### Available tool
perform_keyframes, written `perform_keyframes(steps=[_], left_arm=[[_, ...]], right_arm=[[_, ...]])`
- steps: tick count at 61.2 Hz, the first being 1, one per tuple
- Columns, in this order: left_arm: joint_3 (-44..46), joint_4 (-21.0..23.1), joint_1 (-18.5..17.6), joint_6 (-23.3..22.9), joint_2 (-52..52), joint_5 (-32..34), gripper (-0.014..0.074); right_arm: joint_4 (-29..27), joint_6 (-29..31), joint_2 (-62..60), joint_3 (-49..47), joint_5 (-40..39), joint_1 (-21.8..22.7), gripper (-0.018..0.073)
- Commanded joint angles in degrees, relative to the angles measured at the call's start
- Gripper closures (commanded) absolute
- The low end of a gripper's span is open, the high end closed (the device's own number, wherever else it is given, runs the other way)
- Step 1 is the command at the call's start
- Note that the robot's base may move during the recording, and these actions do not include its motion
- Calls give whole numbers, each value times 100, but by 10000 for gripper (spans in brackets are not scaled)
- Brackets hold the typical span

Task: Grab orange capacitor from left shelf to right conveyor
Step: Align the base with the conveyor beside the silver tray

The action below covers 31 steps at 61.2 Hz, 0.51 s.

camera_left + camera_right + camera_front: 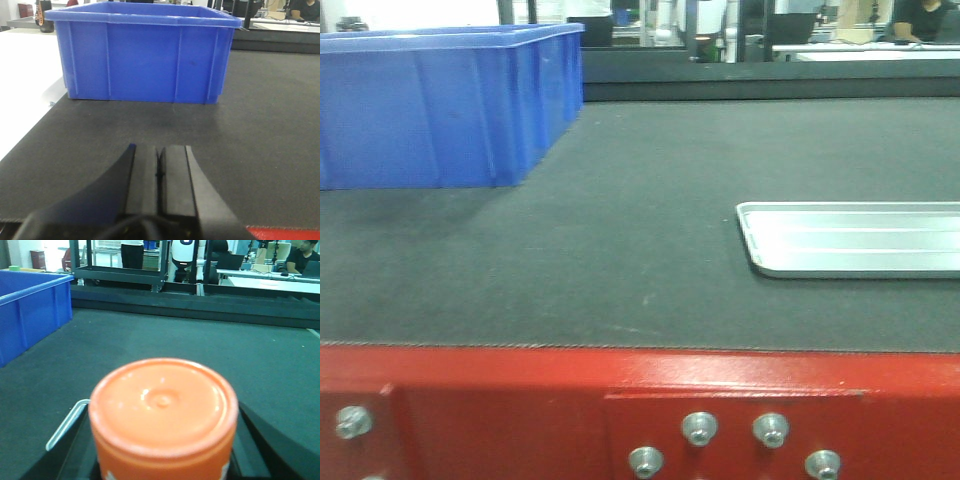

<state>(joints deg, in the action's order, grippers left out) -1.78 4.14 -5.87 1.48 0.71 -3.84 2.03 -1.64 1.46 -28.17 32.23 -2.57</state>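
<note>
No writing can be read: only scraps of white print show at the bottom edge of the orange capacitor, cropped too short to make out. Its flat top, with a small dimple in the middle, faces the right wrist camera, so its long axis runs straight away from the lens. The right tool grasps it, dark fingers on either side, over the dark grey conveyor belt. The rounded rim of a silver tray shows just beside it. The left tool is clenched on nothing, low over the belt near the red frame, facing a blue bin.
</note>
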Motion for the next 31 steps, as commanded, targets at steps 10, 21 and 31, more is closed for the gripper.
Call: perform_keyframes(steps=[10, 21, 31], left_arm=[[27, 10, 8, -8, 65, 495, 723], [27, 10, 8, -8, 65, 495, 723], [27, 10, 8, -8, 65, 495, 723]], right_arm=[[17, 16, 96, -179, -513, 41, 509], [17, 16, 96, -179, -513, 41, 509], [17, 16, 96, -179, -513, 41, 509]])
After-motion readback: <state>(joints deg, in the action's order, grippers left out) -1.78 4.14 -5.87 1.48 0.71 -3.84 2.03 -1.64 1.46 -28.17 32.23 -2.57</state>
